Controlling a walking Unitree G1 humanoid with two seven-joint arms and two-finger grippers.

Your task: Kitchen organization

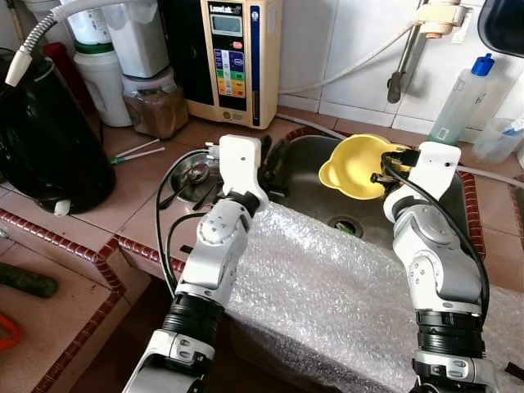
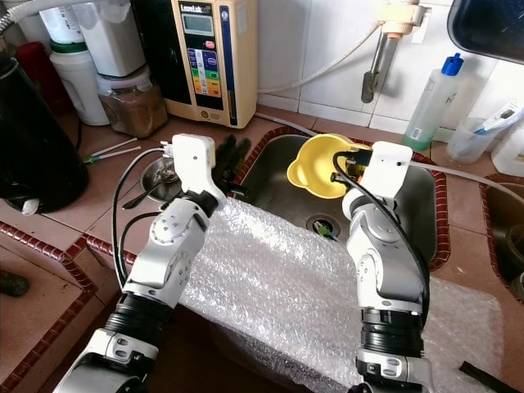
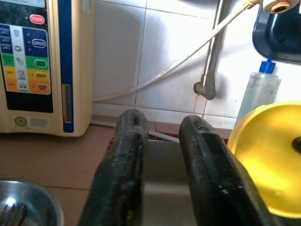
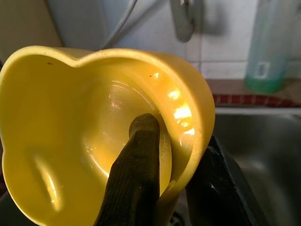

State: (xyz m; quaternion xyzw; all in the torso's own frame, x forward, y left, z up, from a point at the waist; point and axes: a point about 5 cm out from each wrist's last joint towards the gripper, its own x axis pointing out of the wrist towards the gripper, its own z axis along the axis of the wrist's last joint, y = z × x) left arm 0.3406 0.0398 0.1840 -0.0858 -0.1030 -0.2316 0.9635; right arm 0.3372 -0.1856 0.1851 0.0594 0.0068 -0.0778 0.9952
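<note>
Two grippers out over the sink. Right gripper (image 4: 174, 183) clamped on rim of yellow bowl (image 1: 354, 166), one finger inside, one outside; bowl held tilted above steel sink basin (image 2: 282, 196), near drain (image 2: 324, 225). Left gripper (image 3: 171, 179) at sink's left edge, fingers slightly apart, holding nothing. Bubble wrap (image 1: 327, 303) draped over sink's front edge. Brown-tiled counter (image 1: 123, 209) with red trim; small steel dish (image 1: 193, 172) just left of basin. Cream appliance with coloured buttons (image 1: 232, 57), jars, black kettle (image 1: 45, 139) along the back. White tiled wall (image 2: 319, 49), tap pipe (image 2: 372, 74), clear bottle with blue cap (image 1: 458, 102).
</note>
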